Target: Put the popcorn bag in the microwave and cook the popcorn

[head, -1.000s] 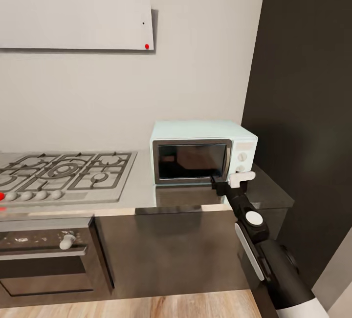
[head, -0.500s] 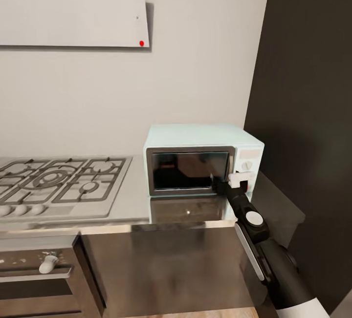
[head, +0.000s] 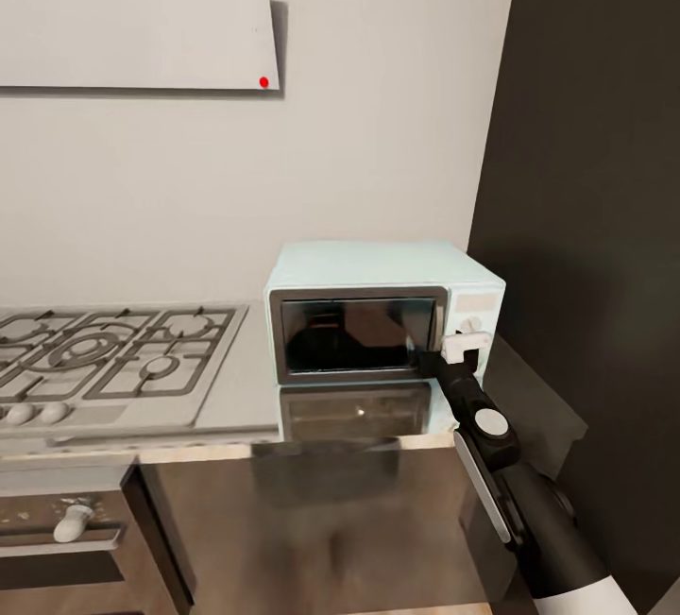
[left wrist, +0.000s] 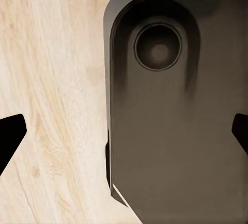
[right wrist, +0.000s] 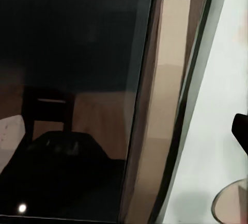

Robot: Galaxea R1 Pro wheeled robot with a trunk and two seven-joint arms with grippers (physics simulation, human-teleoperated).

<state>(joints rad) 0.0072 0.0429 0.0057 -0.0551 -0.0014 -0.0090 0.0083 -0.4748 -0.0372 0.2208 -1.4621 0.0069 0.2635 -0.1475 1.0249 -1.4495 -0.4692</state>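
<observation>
The mint-blue microwave (head: pixel 378 265) stands on the grey countertop (head: pixel 241 384) with its dark glass door (head: pixel 354 333) closed. My right gripper (head: pixel 433 352) is at the door's lower right corner, close to the knobs (head: pixel 469 325). In the right wrist view the glass and the door's pale upright handle (right wrist: pixel 173 79) are very near, with one dark fingertip (right wrist: pixel 241 130) far out at the edge, so the jaws stand open. My left gripper (left wrist: pixel 124 133) hangs open over the wooden floor (left wrist: pixel 51 79) and my own dark base (left wrist: pixel 175 121). The popcorn bag is out of view.
A gas hob (head: pixel 104 360) lies left of the microwave. Below it is a built-in oven with a white knob (head: pixel 71 522). A tall dark cabinet wall (head: pixel 586 218) closes the right side. A pale hood (head: pixel 132 10) hangs above the hob.
The whole view has shifted and the microwave looks larger and nearer, so the camera has moved in. My right gripper has kept its place by the door's right edge.
</observation>
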